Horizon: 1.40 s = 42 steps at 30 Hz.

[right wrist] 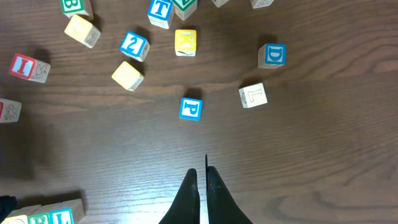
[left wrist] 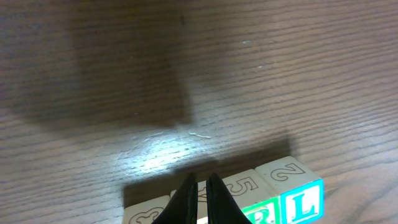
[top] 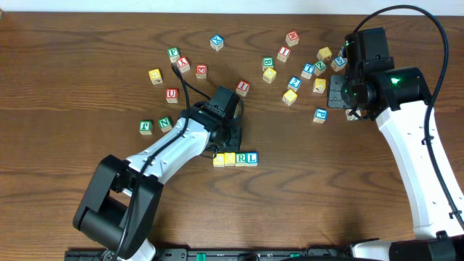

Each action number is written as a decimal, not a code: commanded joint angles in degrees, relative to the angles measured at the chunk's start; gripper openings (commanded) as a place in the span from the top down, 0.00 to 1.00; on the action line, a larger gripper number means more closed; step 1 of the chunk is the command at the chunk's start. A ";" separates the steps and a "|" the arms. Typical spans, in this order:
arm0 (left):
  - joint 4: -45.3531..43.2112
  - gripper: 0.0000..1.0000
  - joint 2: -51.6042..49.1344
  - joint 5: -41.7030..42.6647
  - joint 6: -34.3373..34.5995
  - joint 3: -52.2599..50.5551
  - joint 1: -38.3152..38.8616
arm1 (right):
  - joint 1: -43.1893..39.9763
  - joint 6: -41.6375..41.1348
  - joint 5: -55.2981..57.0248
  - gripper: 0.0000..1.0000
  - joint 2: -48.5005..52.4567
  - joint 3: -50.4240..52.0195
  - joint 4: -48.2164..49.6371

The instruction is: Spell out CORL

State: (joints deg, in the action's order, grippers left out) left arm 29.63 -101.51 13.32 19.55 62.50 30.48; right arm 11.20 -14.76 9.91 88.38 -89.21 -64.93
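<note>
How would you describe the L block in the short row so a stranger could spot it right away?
On the wooden table, the left gripper is at a short row of four cubes set side by side. The L cube is at the row's right end: a white face with a blue L, beside the green R cube, unlike the two yellow-topped cubes.

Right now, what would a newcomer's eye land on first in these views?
The tidy row of four small wooden letter cubes at the front-centre of the dark wooden table: two yellow-topped, then a green R and a blue L, side by side. The left arm's tool sits shut right over the yellow-topped end. Beyond, loose colourful wooden letter cubes lie scattered, the right arm's tool shut over that side.
</note>
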 commanded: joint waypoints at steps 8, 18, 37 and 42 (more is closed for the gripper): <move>0.98 0.92 -0.09 -1.57 0.28 1.22 0.09 | -0.28 0.72 0.70 0.99 -0.26 -0.68 -0.22; 2.89 0.93 -0.09 -1.55 0.28 1.22 0.22 | -0.28 0.70 0.70 0.99 -0.26 -0.68 -0.20; 1.95 0.93 -1.92 -2.45 0.26 1.22 1.97 | -0.28 0.72 0.70 0.99 -0.26 -0.68 -0.24; 1.99 0.93 -1.92 -2.40 0.28 1.22 1.97 | -0.28 0.72 0.70 0.99 -0.26 -0.68 -0.22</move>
State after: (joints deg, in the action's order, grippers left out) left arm 31.53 -102.67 11.66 19.66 62.50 32.42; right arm 11.20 -14.76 9.91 88.38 -89.21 -64.99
